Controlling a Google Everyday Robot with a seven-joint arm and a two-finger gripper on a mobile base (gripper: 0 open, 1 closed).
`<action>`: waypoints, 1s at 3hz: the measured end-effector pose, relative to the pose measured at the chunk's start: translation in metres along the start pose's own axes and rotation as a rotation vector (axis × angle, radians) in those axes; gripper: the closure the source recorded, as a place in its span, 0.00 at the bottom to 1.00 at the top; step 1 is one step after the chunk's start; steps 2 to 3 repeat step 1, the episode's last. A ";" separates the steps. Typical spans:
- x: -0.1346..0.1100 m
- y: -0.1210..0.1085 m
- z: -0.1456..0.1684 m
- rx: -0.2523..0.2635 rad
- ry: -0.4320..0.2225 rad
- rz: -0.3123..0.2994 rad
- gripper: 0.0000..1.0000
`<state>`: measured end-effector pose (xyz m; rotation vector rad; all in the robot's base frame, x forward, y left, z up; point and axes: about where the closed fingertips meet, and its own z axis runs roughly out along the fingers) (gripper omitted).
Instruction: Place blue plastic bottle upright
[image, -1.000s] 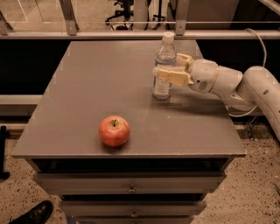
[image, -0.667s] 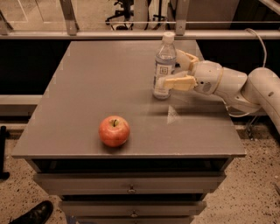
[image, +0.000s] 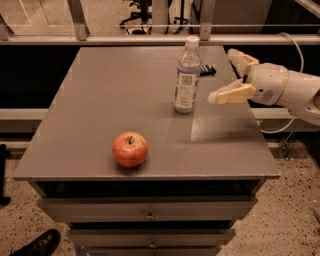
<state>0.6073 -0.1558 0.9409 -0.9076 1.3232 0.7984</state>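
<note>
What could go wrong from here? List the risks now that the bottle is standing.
1. The open end effector hangs just right of the upright blue plastic bottle, apart from it. A leftward swing as it moves off could clip the bottle.
2. The bottle is tall and narrow, so even a light knock may tip it over and let it roll across the table.

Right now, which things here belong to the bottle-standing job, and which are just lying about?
Job:
blue plastic bottle, upright on the table
claw, open, beside the bottle, not touching it

Lying about:
apple, near the front edge
small dark-blue object, behind the bottle
</note>
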 end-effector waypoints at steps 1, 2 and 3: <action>-0.005 -0.002 -0.009 0.012 0.017 -0.010 0.00; -0.005 -0.002 -0.009 0.012 0.017 -0.010 0.00; -0.005 -0.002 -0.009 0.012 0.017 -0.010 0.00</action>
